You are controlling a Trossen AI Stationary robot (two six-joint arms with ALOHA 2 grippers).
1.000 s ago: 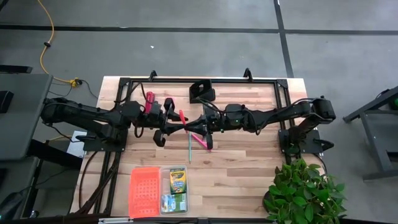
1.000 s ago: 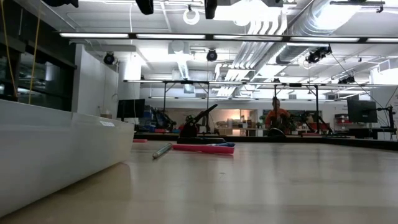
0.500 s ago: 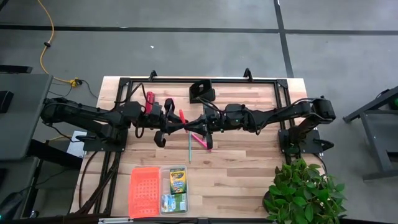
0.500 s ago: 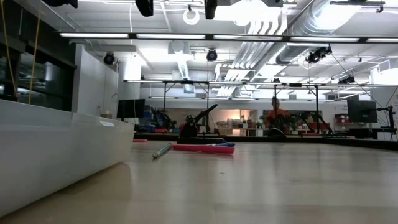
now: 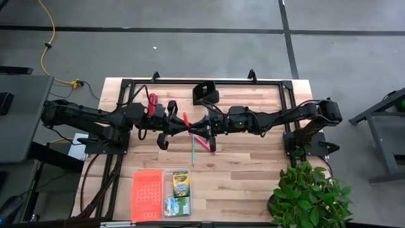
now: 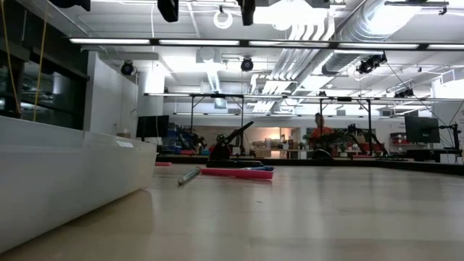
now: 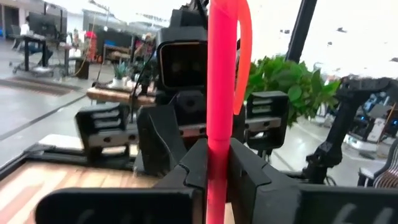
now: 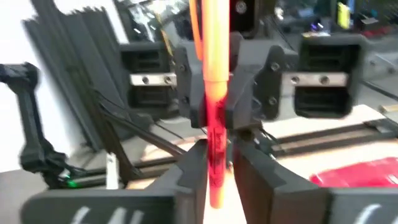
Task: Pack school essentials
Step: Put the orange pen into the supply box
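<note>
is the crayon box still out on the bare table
No, the crayon box lies inside the clear bin beside the orange lid.

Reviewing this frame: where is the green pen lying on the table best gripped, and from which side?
Grip the green pen on the half nearer the crayon box, coming straight down from above with the jaws across its thin shaft. It lies flat on the table, and the pink pens crowd its other end.
</note>
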